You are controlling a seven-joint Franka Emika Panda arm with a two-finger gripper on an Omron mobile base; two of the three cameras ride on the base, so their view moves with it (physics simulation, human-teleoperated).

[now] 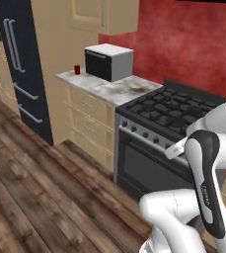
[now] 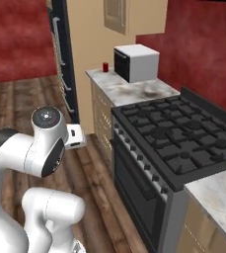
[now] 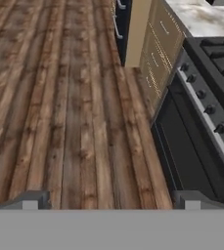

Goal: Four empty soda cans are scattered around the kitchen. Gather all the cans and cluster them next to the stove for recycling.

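A: Where is the tool (image 3: 111, 200), and in what state?

B: In the hand view its two dark fingertips stand wide apart with nothing between them, so it is open and empty. It looks down on brown wooden plank floor (image 3: 59, 107), just in front of the wide black gas stove with dark cast grates and grey front knobs (image 2: 178, 138).

A: Which step is in hand?

B: By judgement, the search-and-approach step for a can; nothing is gripped, and no can is seen beside the stove.

A: Where is the task's thing?

B: One small red cylindrical soda can (image 1: 77, 69) stands upright on the pale marbled surface (image 1: 109, 89) left of the stove, beyond the white box-shaped microwave with a dark door (image 1: 108, 62), at the surface's far end by the dark tall refrigerator (image 1: 23, 64).

A: What does the next move call for?

B: Probably driving the base along the stove front toward that far end, then raising the arm to can height.

A: Counts?

B: One red can visible, one stove, one microwave, one tool.
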